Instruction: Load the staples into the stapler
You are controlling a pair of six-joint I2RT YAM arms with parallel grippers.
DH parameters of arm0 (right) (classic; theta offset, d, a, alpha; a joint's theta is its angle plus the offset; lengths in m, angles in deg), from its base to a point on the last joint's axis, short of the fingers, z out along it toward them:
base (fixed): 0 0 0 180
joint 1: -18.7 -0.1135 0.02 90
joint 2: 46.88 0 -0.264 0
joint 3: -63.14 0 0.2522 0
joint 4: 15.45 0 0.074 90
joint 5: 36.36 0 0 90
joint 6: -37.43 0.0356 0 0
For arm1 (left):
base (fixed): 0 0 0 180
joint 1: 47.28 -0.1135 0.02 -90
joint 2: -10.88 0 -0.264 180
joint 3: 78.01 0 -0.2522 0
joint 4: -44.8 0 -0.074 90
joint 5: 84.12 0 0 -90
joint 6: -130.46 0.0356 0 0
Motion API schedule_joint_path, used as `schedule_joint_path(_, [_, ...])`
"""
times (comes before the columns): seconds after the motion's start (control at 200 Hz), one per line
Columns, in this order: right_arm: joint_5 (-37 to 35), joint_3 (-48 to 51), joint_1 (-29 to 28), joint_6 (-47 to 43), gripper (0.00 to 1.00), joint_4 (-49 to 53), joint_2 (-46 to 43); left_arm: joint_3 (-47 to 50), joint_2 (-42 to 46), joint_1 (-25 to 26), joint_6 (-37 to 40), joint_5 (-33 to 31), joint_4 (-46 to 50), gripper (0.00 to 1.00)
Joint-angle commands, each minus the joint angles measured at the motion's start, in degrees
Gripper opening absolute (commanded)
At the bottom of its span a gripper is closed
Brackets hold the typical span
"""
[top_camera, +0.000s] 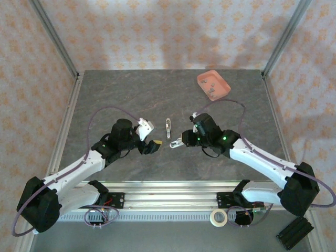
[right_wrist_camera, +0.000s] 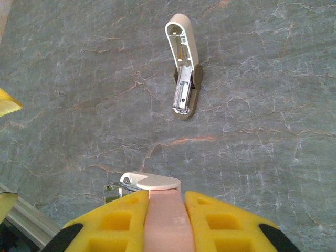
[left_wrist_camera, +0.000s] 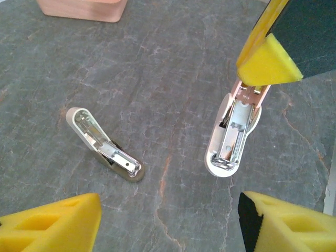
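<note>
Yellow right fingers (right_wrist_camera: pixel 226 220) clamp the pink stapler (right_wrist_camera: pixel 163 210) by one end only, left fingers (left_wrist_camera: pixel 52 226) spread wide and empty, staples (top_camera: pixel 212 89) well apart in the far tray (top_camera: pixel 200 80), so it may pivot or slip during loading.

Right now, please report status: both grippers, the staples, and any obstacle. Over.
Left gripper open, empty. Right gripper shut on pink stapler. Staples in pink tray, far right. Second stapler lies open just beyond grippers.
</note>
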State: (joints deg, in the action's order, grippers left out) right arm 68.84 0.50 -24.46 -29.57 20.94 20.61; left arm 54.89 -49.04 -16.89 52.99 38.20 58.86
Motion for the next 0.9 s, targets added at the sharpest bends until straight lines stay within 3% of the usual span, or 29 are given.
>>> schedule_joint_path(0.0, [0.6, -2.5, -1.0, -1.4, 0.10, -1.3, 1.4, -1.5, -0.7, 1.2, 2.8, -0.1, 2.7, 0.70])
schedule_joint_path(0.45, [4.9, -3.1, -2.4, -3.1, 0.10, -3.1, 2.7, -4.8, -6.7, 6.4, 7.3, -0.2, 3.1, 0.69])
schedule_joint_path(0.896, [7.9, -2.1, -2.4, -2.8, 0.10, -5.2, 2.7, -9.1, -13.6, 10.2, 5.2, -2.1, -0.6, 0.68])
